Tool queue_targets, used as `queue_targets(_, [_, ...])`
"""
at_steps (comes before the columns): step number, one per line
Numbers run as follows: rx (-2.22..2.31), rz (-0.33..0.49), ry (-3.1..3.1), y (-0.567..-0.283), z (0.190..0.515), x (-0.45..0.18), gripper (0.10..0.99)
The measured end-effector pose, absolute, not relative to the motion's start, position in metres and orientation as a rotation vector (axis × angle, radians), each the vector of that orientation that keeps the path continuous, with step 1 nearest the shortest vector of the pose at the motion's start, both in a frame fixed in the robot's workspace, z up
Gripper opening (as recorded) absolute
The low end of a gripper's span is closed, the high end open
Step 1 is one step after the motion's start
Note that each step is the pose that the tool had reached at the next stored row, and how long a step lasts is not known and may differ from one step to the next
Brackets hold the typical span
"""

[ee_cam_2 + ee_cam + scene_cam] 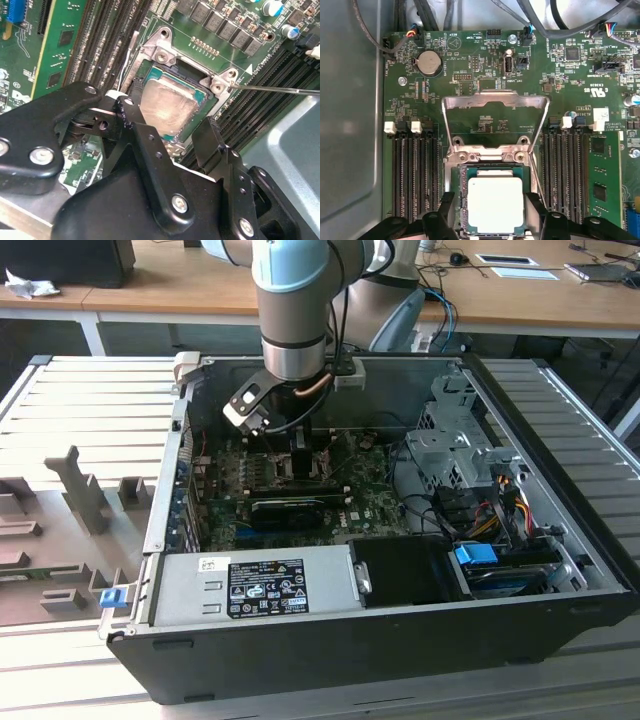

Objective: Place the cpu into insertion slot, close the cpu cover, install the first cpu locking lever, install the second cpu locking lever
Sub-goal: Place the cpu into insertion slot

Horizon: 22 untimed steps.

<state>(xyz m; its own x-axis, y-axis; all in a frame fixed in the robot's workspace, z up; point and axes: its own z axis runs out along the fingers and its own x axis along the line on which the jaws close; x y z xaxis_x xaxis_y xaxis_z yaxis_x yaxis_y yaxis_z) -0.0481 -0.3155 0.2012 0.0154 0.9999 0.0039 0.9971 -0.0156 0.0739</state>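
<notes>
The hand (490, 212) is open, its two fingers (445, 207) straddling the chip (495, 205), which lies flat in its socket (487, 156), while the cover (495, 100) stands swung up clear of it. Rows of memory slots (415, 170) flank the socket on both sides. In the exterior view the drive cage (450, 455) and loose cables (505, 495) crowd the hand's three o'clock, the power supply (250, 585) its six o'clock.

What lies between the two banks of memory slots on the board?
In the first wrist view, the socket with the cpu in it lies between the banks of memory slots; the cpu cover is open.
</notes>
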Motion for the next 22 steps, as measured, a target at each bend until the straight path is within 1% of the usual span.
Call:
queue_targets(9, [2.202, 0.084, 2.168, -0.312, 0.201, -0.048, 0.663])
queue_targets(17, [2.202, 0.083, 2.168, -0.312, 0.213, -0.048, 0.663])
queue_targets(21, [2.202, 0.083, 2.168, -0.315, 0.214, -0.048, 0.663])
queue_targets(22, [2.202, 0.083, 2.168, -0.316, 0.215, -0.048, 0.647])
